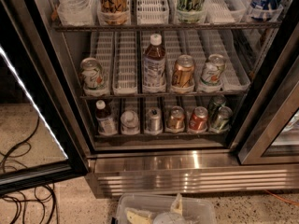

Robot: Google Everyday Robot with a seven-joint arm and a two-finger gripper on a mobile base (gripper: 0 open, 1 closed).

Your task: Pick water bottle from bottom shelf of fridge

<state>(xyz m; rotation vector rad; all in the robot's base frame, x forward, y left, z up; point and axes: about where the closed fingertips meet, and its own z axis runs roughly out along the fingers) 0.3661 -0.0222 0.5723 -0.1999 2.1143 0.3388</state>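
Observation:
The fridge (187,164) stands open, with its black-framed glass door (32,139) swung out to the left. On the bottom shelf (159,134) the water bottle (130,122), small and clear with a white cap, stands second from the left. A white-capped bottle of dark drink (105,118) is on its left and a silver can (153,120) on its right. My gripper is just in view at the bottom edge.
Bronze (176,118), red (198,118) and green (219,117) cans fill the bottom shelf's right side. The rack above holds a tall tea bottle (154,64) and cans. A clear plastic bin (135,206) sits at the bottom edge. Black cables (23,195) lie on the floor at left.

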